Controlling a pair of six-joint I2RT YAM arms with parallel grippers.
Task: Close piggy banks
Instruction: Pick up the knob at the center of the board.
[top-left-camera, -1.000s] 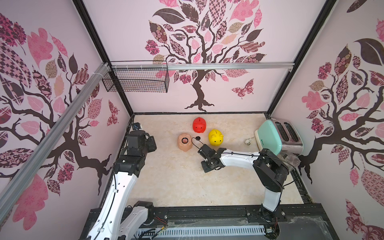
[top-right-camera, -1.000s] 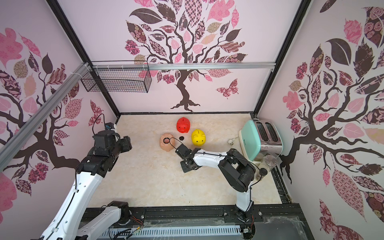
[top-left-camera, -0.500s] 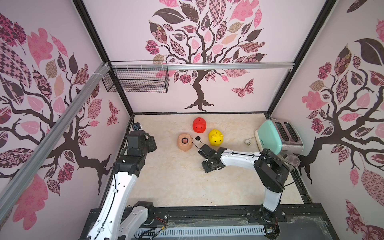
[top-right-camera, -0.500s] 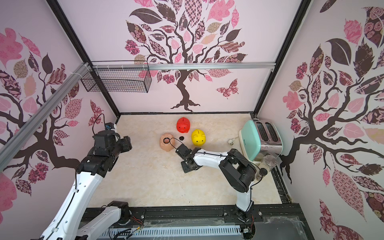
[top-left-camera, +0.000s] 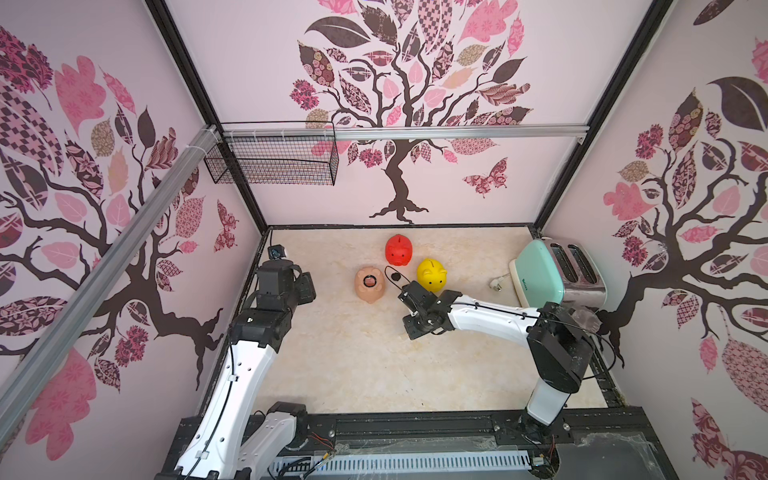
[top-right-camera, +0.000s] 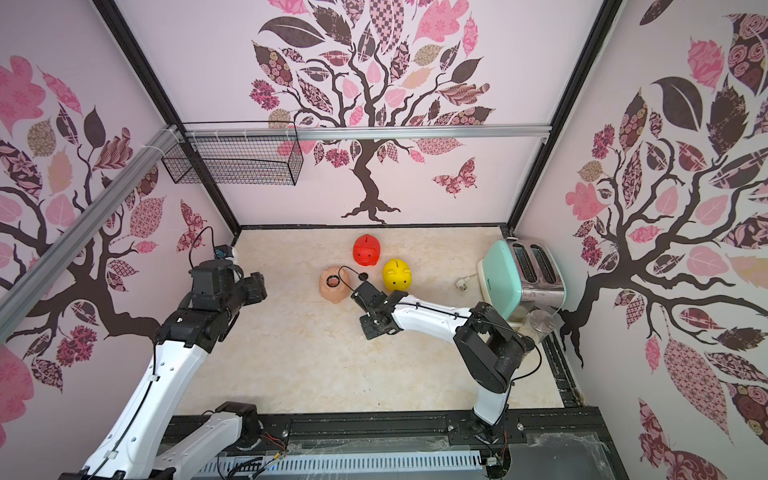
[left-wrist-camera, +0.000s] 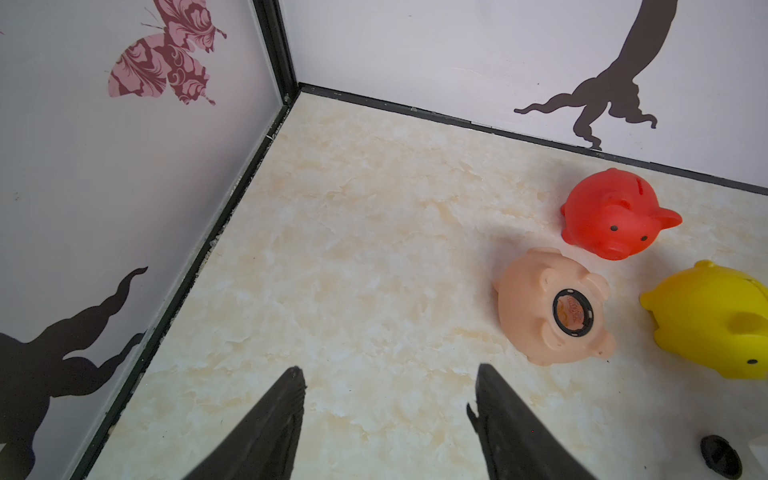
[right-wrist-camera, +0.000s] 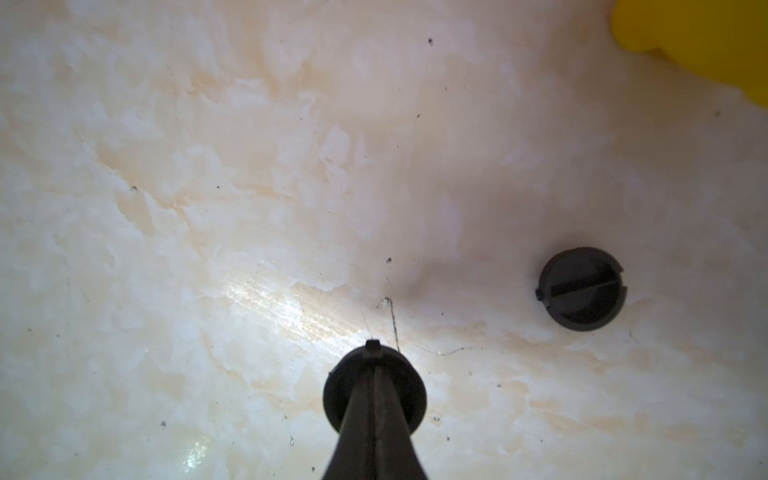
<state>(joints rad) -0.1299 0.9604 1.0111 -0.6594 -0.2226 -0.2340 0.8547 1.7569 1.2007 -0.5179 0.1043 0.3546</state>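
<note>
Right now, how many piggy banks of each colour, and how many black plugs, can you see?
Peach-pink piggy bank: 1
Red piggy bank: 1
Yellow piggy bank: 1
Black plugs: 2 (loose plug; held plug in the right gripper)
Total: 5

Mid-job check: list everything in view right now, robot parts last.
Piggy banks: 3; peach-pink pig belly-up, hole open; red pig and yellow pig upright; far middle of table.
Plugs: 2, black; loose plug between peach-pink and yellow pigs, held plug gripped by robot.
Toaster: 1, mint-green, far right.
Mains connector: 1, white, beside toaster.
Wire basket: 1, black, back wall rail.
Left gripper: 1, black, open, empty, left side.
Right gripper: 1, black, shut on held plug, near yellow pig.
</note>
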